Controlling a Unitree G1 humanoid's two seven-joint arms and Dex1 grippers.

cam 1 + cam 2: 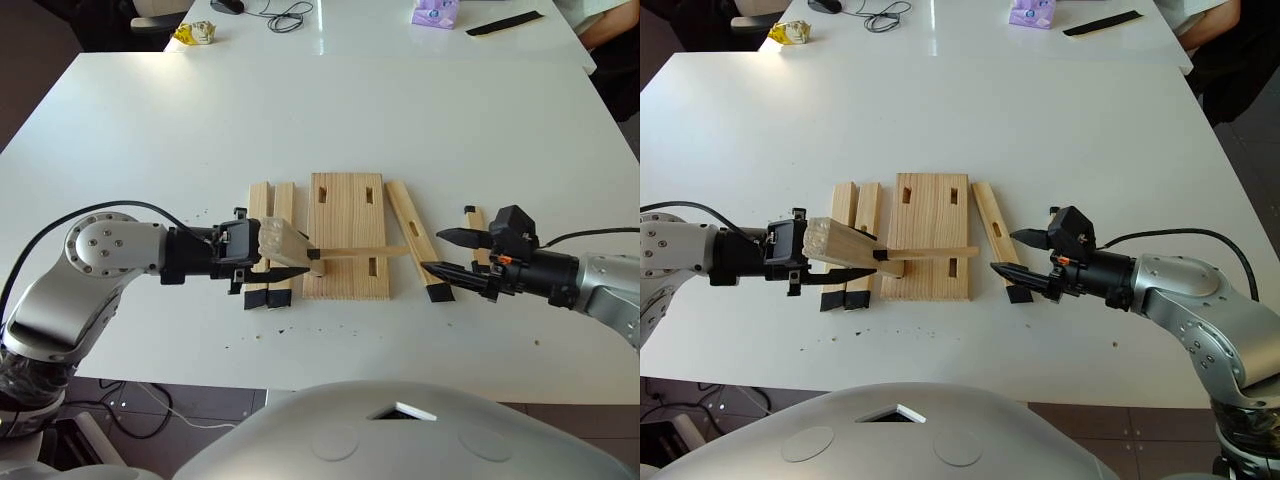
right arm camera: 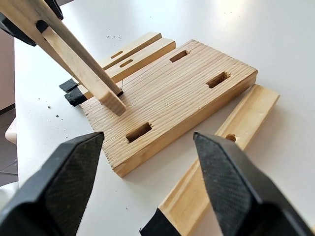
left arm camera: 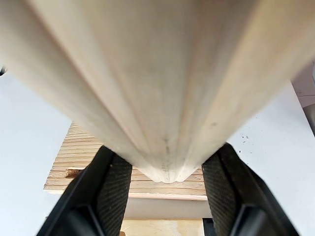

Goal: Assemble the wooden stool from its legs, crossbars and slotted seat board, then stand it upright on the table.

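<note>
One leg point(image 1: 283, 240), likely light and stiff, its crossbar point(image 1: 365, 251) reaching over the seat board point(image 1: 345, 215) flat on the worktop point(image 1: 300, 120), sat pinched in the left end effector point(image 1: 290, 257), while the right end effector point(image 1: 449, 254), spread, hung beside a loose leg point(image 1: 408, 220), probably best gripped mid-length.

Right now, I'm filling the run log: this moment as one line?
left gripper: shut on leg with crossbar, over seat board | right gripper: open, at loose leg

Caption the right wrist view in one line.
Open right gripper near a leg lying beside the slotted seat board.
</note>
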